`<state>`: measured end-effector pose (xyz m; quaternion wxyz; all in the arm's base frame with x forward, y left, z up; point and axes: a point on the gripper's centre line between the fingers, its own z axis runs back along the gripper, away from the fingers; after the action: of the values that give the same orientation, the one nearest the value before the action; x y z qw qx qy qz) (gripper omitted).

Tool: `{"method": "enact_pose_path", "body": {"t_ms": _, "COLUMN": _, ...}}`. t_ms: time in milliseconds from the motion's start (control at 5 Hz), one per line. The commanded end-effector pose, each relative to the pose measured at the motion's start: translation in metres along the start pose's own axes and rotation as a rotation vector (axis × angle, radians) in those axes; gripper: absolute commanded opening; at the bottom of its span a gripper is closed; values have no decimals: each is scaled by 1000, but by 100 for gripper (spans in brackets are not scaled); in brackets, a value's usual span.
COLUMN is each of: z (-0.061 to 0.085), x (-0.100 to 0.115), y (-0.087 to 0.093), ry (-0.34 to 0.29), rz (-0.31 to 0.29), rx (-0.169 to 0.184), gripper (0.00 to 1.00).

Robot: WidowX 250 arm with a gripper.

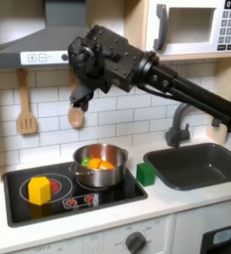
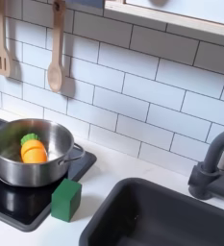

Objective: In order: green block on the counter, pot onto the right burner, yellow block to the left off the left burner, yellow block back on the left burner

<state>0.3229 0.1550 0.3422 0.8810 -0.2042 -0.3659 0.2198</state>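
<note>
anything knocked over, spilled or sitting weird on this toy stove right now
Nothing stands out. The pot sits upright on the cooktop with its toy food inside, the yellow block rests on the left burner, and the green block stands on the counter beside the pot.

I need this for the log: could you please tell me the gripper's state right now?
Gripper: raised above the cooktop, holding nothing visible; open or shut cannot be told.

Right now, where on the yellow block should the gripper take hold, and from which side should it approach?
From above. The yellow block stands alone on the burner at the first exterior view's left, apart from the pot, so its sides are free. Probably best to close on two opposite upright side faces, not the angled ones, which could slip. The gripper hangs high above the cooktop.
</note>
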Motion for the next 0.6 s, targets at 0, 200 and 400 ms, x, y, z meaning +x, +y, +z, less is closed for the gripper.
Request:
{"method": "enact_pose_path", "body": {"t_ms": 0, "z": -7, "x": 24, "y": 11, "ry": -115, "rz": 38, "rx": 31, "gripper": 22}}
{"method": "enact_pose_path", "body": {"t_ms": 200, "z": -14, "x": 38, "y": 19, "ry": -159, "rz": 86, "rx": 42, "gripper": 0}}
{"method": "enact_pose_path", "body": {"t_ms": 400, "z": -12, "x": 55, "y": 16, "ry": -213, "rz": 80, "rx": 17, "gripper": 0}}
